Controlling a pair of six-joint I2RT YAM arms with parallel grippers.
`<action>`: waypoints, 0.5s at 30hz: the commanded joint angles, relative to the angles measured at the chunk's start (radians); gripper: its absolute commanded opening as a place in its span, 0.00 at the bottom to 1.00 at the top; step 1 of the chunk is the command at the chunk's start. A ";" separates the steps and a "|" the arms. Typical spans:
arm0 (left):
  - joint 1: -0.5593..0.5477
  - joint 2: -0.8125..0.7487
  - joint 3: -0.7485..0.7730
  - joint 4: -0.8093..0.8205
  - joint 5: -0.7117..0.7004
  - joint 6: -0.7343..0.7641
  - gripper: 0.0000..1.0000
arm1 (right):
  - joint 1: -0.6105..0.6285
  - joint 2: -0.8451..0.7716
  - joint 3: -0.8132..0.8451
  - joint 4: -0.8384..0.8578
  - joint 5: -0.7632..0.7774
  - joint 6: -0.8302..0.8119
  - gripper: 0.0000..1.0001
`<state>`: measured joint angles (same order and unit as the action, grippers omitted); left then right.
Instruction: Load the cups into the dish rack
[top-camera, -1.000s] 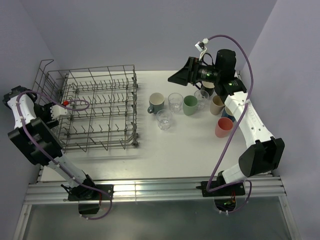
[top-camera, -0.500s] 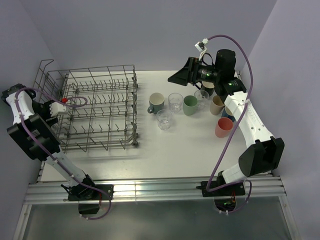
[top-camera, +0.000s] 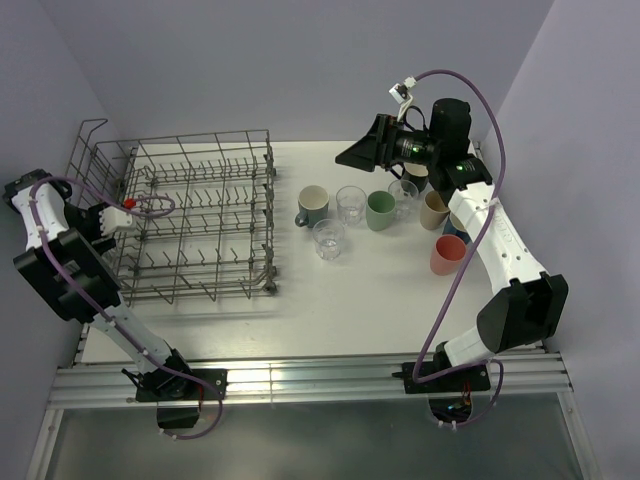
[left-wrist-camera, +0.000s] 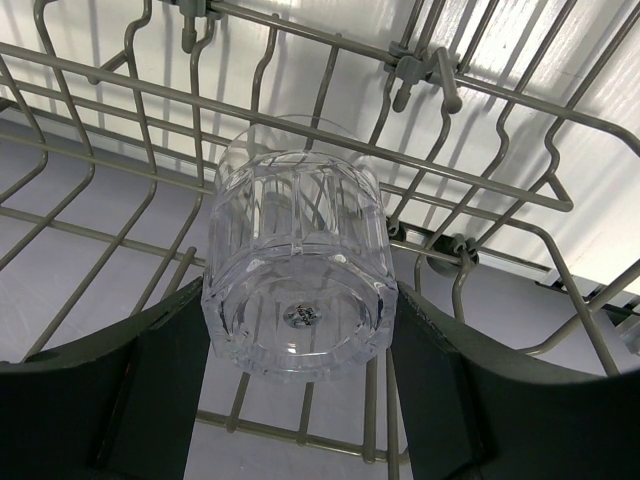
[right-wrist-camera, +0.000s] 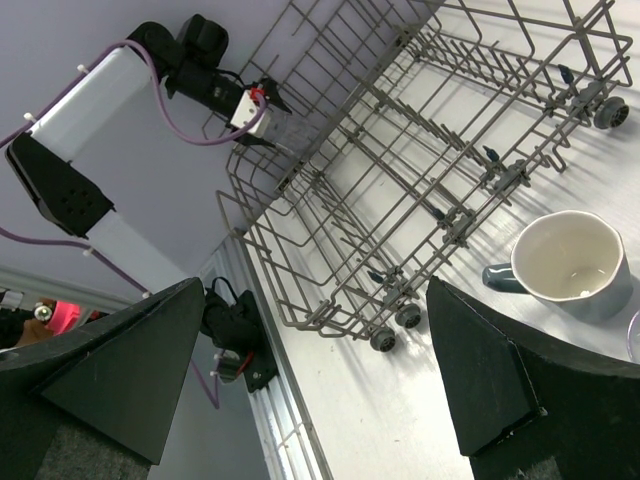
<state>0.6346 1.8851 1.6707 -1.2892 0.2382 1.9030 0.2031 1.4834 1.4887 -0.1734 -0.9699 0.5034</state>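
The grey wire dish rack (top-camera: 200, 215) stands at the left. My left gripper (top-camera: 128, 210) reaches in through its left side and is shut on a clear glass tumbler (left-wrist-camera: 295, 265), held base toward the camera among the rack wires (left-wrist-camera: 480, 180), one finger (left-wrist-camera: 150, 390) on each side. My right gripper (top-camera: 358, 142) is open and empty, high above the cups at the back right, facing the rack (right-wrist-camera: 430, 130). On the table stand a grey-blue mug (top-camera: 313, 206), a green mug (top-camera: 380, 211), a beige mug (top-camera: 433, 210), a coral mug (top-camera: 447, 255) and clear tumblers (top-camera: 328, 239) (top-camera: 351, 204) (top-camera: 403, 197).
The grey-blue mug (right-wrist-camera: 570, 260) also shows in the right wrist view, just right of the rack's wheeled corner. A blue mug (top-camera: 458, 226) is mostly hidden under the right arm. Purple walls close in at the left, back and right. An aluminium rail (top-camera: 300, 380) runs along the near edge.
My left gripper has shifted slightly left and back at the rack's left side, still holding the tumbler. The right arm and the cups on the table have not moved.
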 joint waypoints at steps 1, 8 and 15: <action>0.005 -0.050 -0.032 -0.085 0.013 0.041 0.00 | 0.004 0.000 0.045 0.023 -0.012 -0.009 1.00; 0.014 -0.086 -0.072 -0.085 0.015 0.056 0.00 | 0.004 0.003 0.047 0.026 -0.021 -0.006 1.00; 0.020 -0.136 -0.124 -0.087 -0.025 0.065 0.00 | 0.004 -0.005 0.033 0.035 -0.029 0.000 1.00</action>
<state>0.6518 1.8023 1.5696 -1.2812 0.2020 1.9305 0.2031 1.4834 1.4887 -0.1730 -0.9771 0.5037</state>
